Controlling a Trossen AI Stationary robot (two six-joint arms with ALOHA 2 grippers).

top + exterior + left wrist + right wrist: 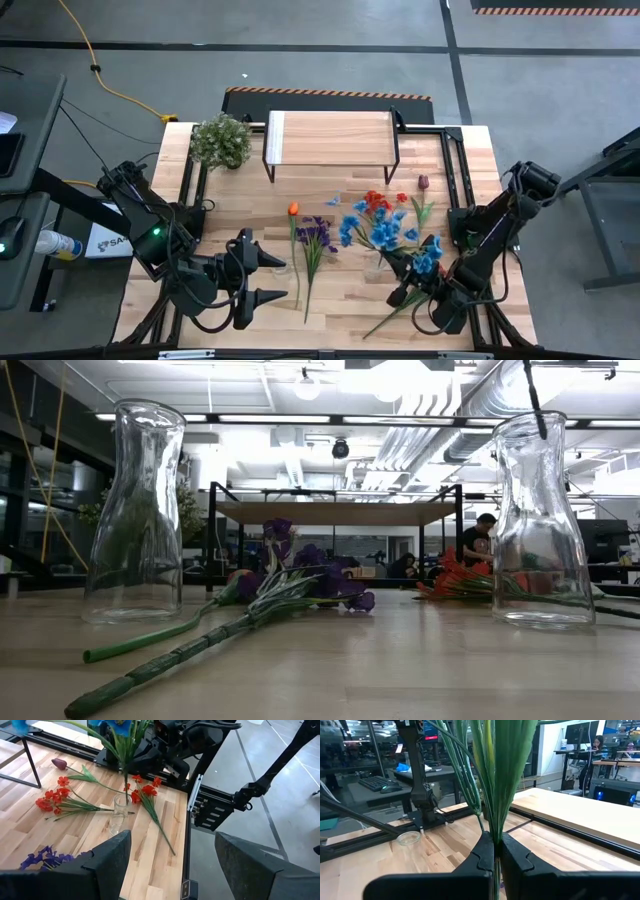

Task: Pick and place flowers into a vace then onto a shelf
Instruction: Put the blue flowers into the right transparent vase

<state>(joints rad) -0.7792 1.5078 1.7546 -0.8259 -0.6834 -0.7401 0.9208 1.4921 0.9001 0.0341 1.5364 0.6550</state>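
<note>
Right gripper (pixel 494 855) at lower right of the high view is clamped on the green stems of the blue flowers (pixel 428 258). Red flowers (pixel 377 203) and purple flowers (pixel 316 236) lie mid-table. Left gripper (pixel 268 279) at lower left, fingers spread wide, holding nothing.

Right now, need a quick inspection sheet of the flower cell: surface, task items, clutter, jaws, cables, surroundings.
Surface: wooden table, slatted top, dry.
Job's things: blue flowers held by their stems by the right gripper above the right vase; purple flowers, orange tulip, red flowers and dark red tulip lying flat; left vase empty; shelf bare at the back.
Clutter: potted plant beside the shelf.
Grippers: left gripper at the front left, jaws apart, holding nothing; right jaws closed on the stems.
Cables: yellow cable on the floor.
Surroundings: a person far behind.
</note>
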